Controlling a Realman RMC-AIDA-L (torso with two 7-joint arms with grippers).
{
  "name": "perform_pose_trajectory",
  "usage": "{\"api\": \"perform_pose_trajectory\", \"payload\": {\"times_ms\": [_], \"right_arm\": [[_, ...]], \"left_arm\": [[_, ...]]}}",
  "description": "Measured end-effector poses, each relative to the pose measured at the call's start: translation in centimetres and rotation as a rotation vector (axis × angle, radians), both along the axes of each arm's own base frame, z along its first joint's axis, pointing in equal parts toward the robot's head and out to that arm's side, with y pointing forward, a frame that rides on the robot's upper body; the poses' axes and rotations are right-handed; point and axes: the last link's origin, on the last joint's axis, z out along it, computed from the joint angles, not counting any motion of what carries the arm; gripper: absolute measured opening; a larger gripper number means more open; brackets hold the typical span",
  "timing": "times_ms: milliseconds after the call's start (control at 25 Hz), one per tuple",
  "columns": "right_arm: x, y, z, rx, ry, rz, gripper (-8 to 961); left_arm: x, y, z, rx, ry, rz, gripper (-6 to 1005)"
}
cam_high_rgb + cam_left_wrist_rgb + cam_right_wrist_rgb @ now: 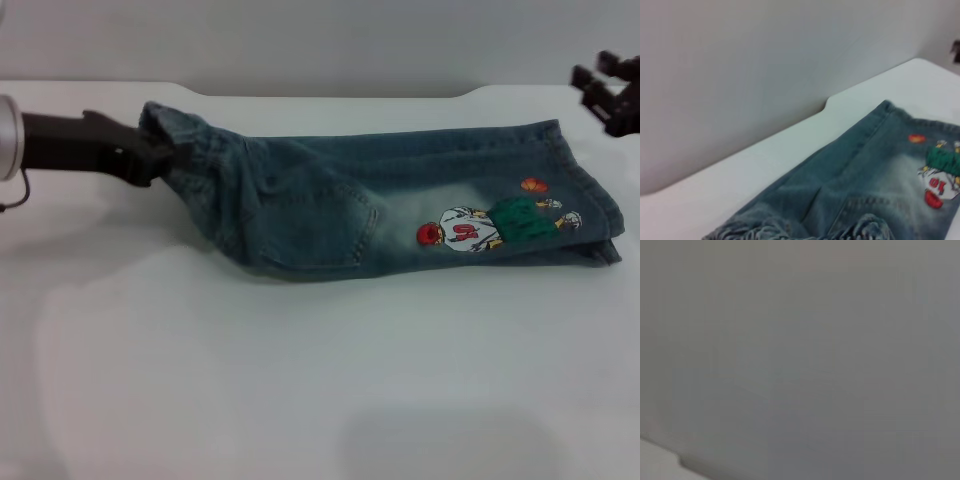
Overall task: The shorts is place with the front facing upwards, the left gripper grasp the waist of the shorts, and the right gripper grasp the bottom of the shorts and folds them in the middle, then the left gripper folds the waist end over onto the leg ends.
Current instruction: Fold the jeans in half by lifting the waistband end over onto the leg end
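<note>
Head view: shorts folded lengthwise on white table, embroidery up; left gripper clamped on waist of the shorts; right gripper raised beside leg ends, finger state unclear.
Left wrist view: ruffled waist nearest, embroidery beyond.
Right wrist view: grey wall, bit of white table edge at lower left.

A big smooth white counter is lying flat. A plain grey wall is standing right behind it, touching its far edge. That far edge is showing a small step.
</note>
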Motion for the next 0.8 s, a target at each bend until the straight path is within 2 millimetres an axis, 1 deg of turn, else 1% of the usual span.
{"api": "perform_pose_trajectory", "payload": {"times_ms": [200, 240, 280, 600, 800], "right_arm": [[-0.9, 0.2, -2.3, -0.076, -0.009, 0.02, 336], [-1.2, 0.1, -3.0, -0.102, -0.016, 0.031, 336], [-1.2, 0.1, -3.0, -0.102, -0.016, 0.031, 336], [-1.7, -0.6, -6.0, -0.221, -0.059, 0.053, 336], [-1.7, -0.9, -7.4, -0.272, -0.092, 0.048, 336]], "left_arm": [[2.7, 0.2, 0.3, 0.008, 0.0, -0.07, 60], [3.6, 0.3, 0.5, 0.016, -0.002, -0.092, 60], [3.6, 0.3, 0.5, 0.016, -0.002, -0.092, 61], [7.3, 0.3, 2.2, 0.074, -0.018, -0.183, 67], [8.9, -0.1, 2.4, 0.081, -0.025, -0.221, 71]]}}
